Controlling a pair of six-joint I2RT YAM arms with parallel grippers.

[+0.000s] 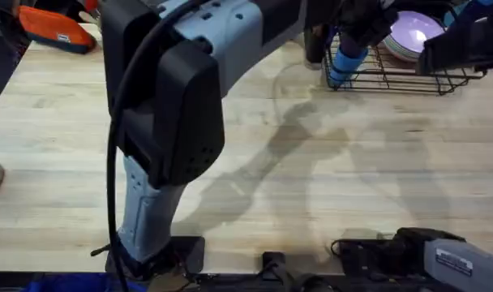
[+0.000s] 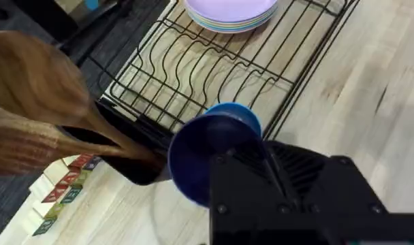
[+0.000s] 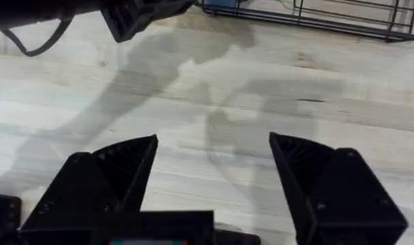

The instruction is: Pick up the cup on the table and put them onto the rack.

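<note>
The cup [image 1: 345,65] is blue and hangs at the left end of the black wire rack [image 1: 409,79], held by my left gripper [image 1: 356,42]. In the left wrist view the blue cup [image 2: 212,146] is held upright in the shut gripper [image 2: 242,162], its open mouth toward the camera, right at the corner of the rack [image 2: 193,68]. My right gripper [image 3: 214,184] is open and empty high over bare table, near the rack's right end.
Purple plates [image 1: 414,36] stand stacked in the rack's far part. A black holder [image 2: 135,162] with wooden utensils [image 2: 37,102] stands beside the rack's left corner. Small wooden blocks [image 2: 60,194] lie near it. An orange and black object [image 1: 56,32] sits at the far left.
</note>
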